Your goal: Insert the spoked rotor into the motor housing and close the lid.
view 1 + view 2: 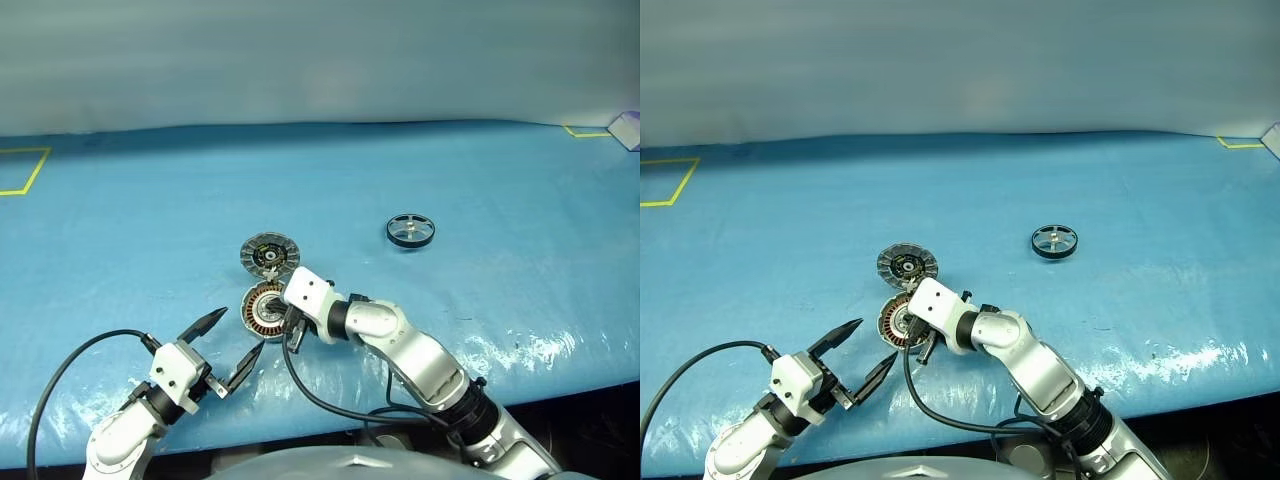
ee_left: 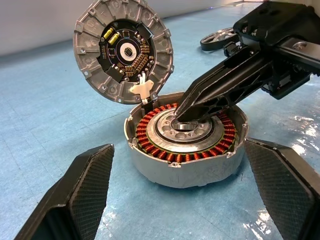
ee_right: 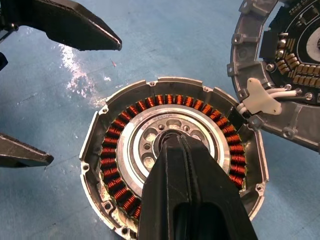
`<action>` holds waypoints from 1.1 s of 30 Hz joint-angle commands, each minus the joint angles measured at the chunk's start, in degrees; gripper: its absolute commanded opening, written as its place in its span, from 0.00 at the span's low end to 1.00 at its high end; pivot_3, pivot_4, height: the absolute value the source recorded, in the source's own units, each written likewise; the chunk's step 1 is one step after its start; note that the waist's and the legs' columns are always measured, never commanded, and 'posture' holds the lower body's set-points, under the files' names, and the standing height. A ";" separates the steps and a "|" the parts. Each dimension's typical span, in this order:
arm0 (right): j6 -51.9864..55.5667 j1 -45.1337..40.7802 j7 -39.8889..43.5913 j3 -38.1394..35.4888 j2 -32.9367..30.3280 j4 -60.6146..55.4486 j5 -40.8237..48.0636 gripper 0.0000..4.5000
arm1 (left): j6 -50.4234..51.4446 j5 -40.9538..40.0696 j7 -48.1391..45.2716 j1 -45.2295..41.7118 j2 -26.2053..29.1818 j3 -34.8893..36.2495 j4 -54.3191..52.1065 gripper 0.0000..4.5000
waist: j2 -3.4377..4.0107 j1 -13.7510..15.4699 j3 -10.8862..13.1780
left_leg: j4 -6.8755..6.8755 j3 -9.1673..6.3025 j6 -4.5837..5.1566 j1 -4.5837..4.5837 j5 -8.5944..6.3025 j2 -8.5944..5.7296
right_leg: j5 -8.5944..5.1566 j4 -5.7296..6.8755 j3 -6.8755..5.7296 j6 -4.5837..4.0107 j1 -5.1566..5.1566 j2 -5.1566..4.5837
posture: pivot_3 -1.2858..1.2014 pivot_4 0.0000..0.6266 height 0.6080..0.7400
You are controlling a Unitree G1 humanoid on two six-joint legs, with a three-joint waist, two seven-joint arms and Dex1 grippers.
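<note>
the motor housing (image 1: pixel 264 308) sits at the lower centre of the head view on the blue table cover (image 1: pixel 120 250), its lid (image 1: pixel 268 255) hinged open just above it. the right gripper (image 3: pixel 172 137), fingers pressed together, tips on the housing's metal centre. the spoked rotor (image 1: pixel 410 231) lies well apart, right of centre. the left gripper (image 1: pixel 233 343) is spread wide, empty, at lower left beside the housing.

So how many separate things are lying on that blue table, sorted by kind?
Spoked rotor: 1
Motor housing with copper windings: 1
Lid, swung open and joined to the housing's edge: 1
Total: 3
</note>
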 commanded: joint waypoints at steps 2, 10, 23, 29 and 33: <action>-0.48 -0.37 0.63 0.31 0.32 -0.92 0.05 0.01 | -1.19 0.09 -0.05 0.31 0.05 0.17 -0.52 1.00 | 0.00 0.01 0.00 | 0.00 0.00 0.00 0.00 0.00 0.00 | 0.00 0.00 0.00 0.00 0.00 0.00 | 0.52 0.24 1.00; -1.74 -0.01 2.21 0.45 -0.29 -0.74 0.30 0.01 | -0.89 0.29 -0.45 -0.16 0.45 0.09 0.15 1.00 | 0.00 0.01 0.00 | 0.00 0.00 0.00 0.00 0.00 0.00 | 0.00 0.00 0.00 0.00 0.01 0.00 | 0.52 0.24 1.00; -3.41 -0.96 0.89 1.11 2.49 2.78 -1.24 0.01 | -0.88 0.33 -0.48 0.31 0.03 -0.34 0.37 1.00 | -0.02 -0.06 -0.01 | 0.00 0.01 0.00 0.02 0.00 0.00 | 0.00 0.01 0.01 0.00 0.01 0.01 | 0.52 0.24 1.00; -3.27 -0.85 1.30 0.61 2.48 2.36 -1.17 0.01 | -0.81 0.37 -0.32 0.49 -0.05 -0.35 0.30 1.00 | -0.02 -0.07 -0.02 | 0.00 0.00 0.00 0.04 0.00 0.02 | 0.00 0.02 0.00 0.00 0.01 0.02 | 0.52 0.24 1.00; -2.97 0.09 3.33 -3.13 1.42 -2.17 2.61 0.01 | -0.84 0.28 -0.27 0.55 -0.07 -0.30 0.24 1.00 | -0.02 0.00 -0.01 | 0.00 0.00 0.00 0.03 0.00 0.02 | 0.00 0.02 0.00 0.00 0.01 0.02 | 0.52 0.24 1.00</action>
